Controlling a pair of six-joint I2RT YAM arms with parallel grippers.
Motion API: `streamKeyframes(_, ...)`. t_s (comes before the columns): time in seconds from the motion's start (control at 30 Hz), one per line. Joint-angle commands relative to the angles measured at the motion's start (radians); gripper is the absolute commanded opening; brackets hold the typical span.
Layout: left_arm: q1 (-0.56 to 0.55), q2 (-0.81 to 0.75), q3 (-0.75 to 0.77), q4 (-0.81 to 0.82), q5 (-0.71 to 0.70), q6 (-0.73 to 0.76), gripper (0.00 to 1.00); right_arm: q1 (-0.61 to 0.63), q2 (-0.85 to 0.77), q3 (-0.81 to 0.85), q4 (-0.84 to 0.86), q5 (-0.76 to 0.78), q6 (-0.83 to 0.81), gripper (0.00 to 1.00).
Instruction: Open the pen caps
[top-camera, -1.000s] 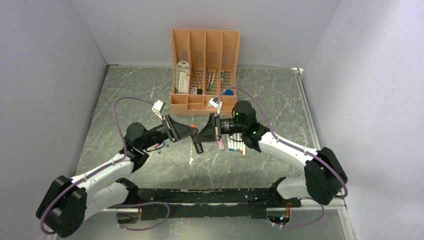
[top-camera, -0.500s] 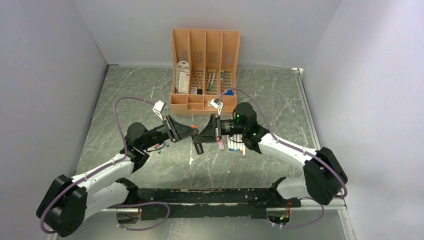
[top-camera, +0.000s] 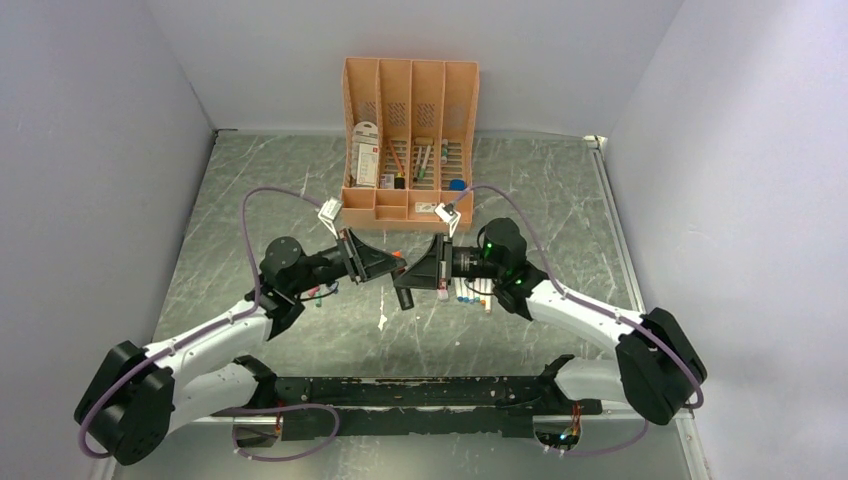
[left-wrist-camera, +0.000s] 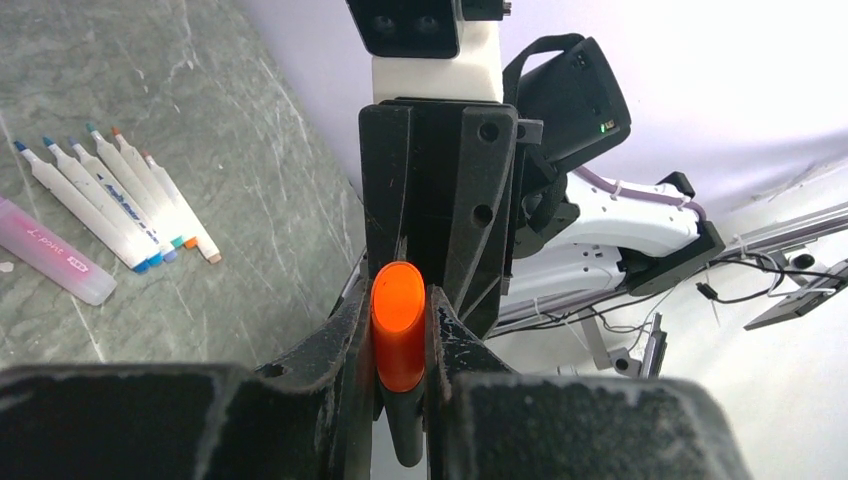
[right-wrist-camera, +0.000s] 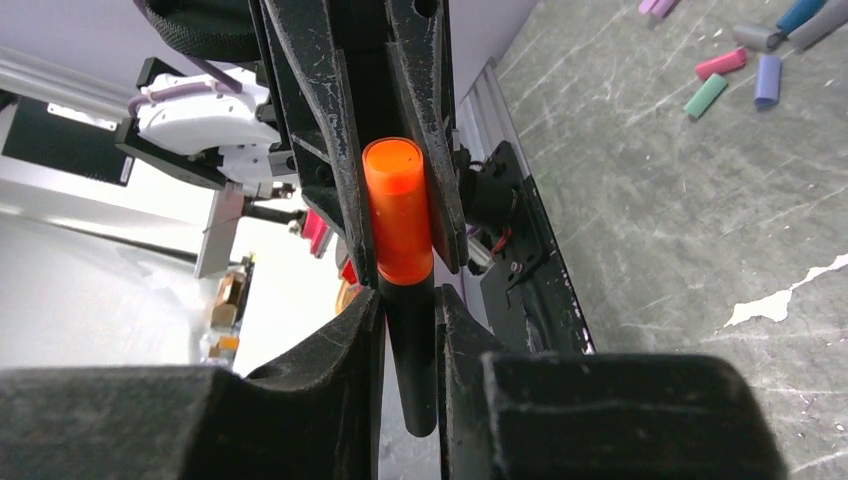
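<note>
Clenching the orange cap (right-wrist-camera: 395, 215) in the left gripper (left-wrist-camera: 398, 300), centre frame in the left wrist view. Gripping the dark barrel (right-wrist-camera: 411, 370) directly below the cap with the right gripper (right-wrist-camera: 408, 310), likewise clamped. Seen lengthwise up and down both wrist views, orange end uppermost, no gap at the join. Calls for a straight pull apart along that line. Farther out: loose caps (right-wrist-camera: 722, 63) upper right of the right wrist view, bare markers (left-wrist-camera: 100, 205) on the table (left-wrist-camera: 200, 120) at left of the left wrist view.

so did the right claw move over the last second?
Yes, the right claw drifted slightly right and nearer, away from the peach organizer.
</note>
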Motion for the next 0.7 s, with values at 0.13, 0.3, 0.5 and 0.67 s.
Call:
streamKeyframes(0.13, 0.109, 0.065, 0.205, 0.055, -0.162, 0.124, 0.07, 0.019, -0.139, -0.126, -0.115, -0.044, 0.046, 0.0)
streamKeyframes(0.3, 0.328, 0.171, 0.275, 0.168, -0.131, 0.024, 0.07, 0.044, -0.273, -0.205, -0.168, -0.023, 0.063, 0.0)
streamKeyframes(0.5, 0.433, 0.25, 0.378, 0.206, -0.055, -0.019, 0.07, 0.066, -0.424, -0.273, -0.234, 0.021, 0.097, 0.0)
streamKeyframes(0.67, 0.435, 0.203, 0.402, 0.085, 0.012, 0.005, 0.07, 0.067, -0.443, -0.273, -0.255, 0.039, 0.091, 0.0)
